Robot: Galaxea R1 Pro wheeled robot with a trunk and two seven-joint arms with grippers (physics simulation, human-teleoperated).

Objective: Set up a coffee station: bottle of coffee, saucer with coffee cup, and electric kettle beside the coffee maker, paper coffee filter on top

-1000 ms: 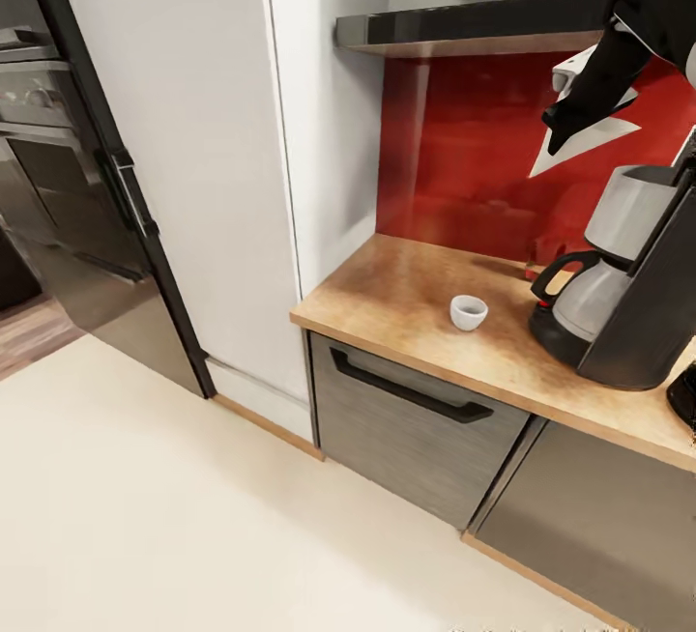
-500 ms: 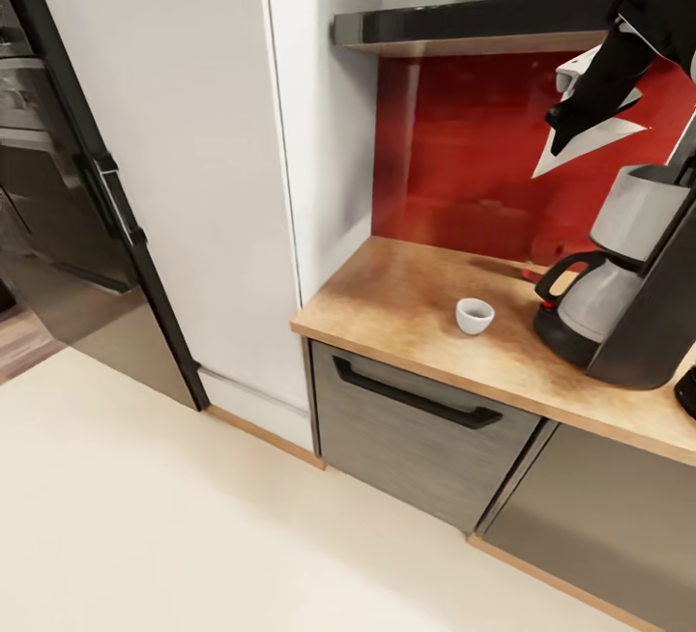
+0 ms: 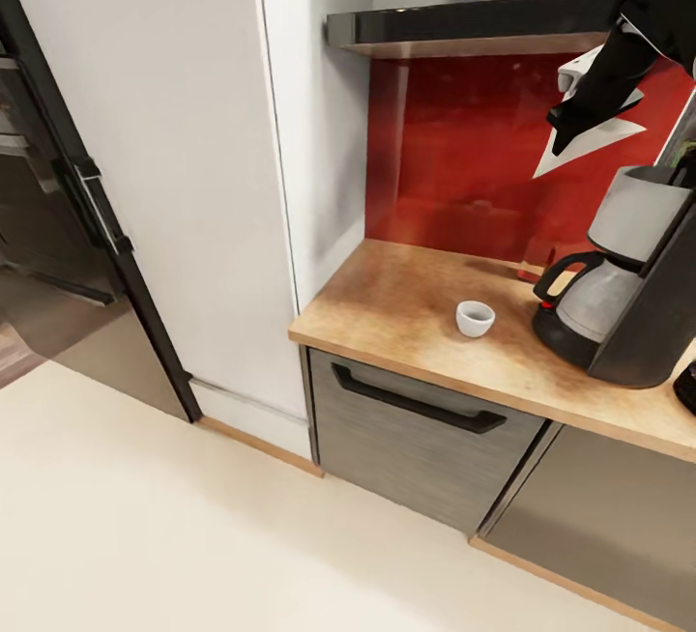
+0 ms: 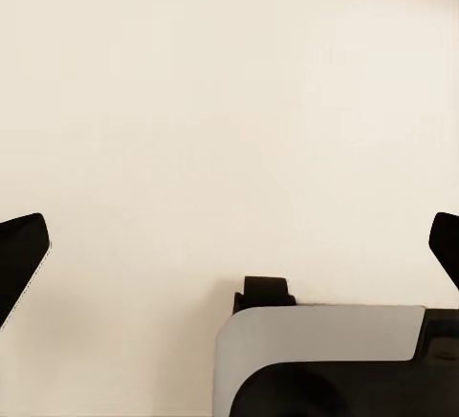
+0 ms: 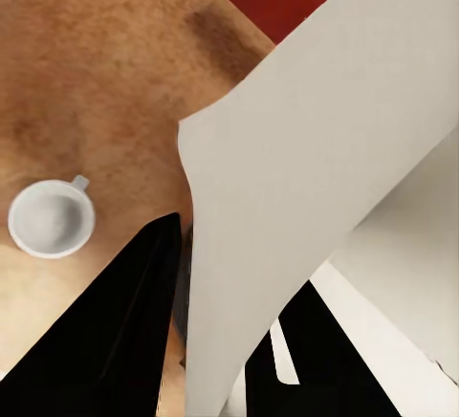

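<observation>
A red wall panel (image 3: 454, 158) sits behind the wooden top. Under the top is a gray drawer (image 3: 411, 444) with a long black handle (image 3: 416, 407). A tall white cabinet (image 3: 184, 158) stands beside it. A dark oven (image 3: 43, 226) is further along. The floor (image 3: 193, 535) is pale cream.

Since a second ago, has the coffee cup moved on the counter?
No. The coffee cup keeps its spot relative to the coffee maker and drawer handle; only the camera shifted.
</observation>
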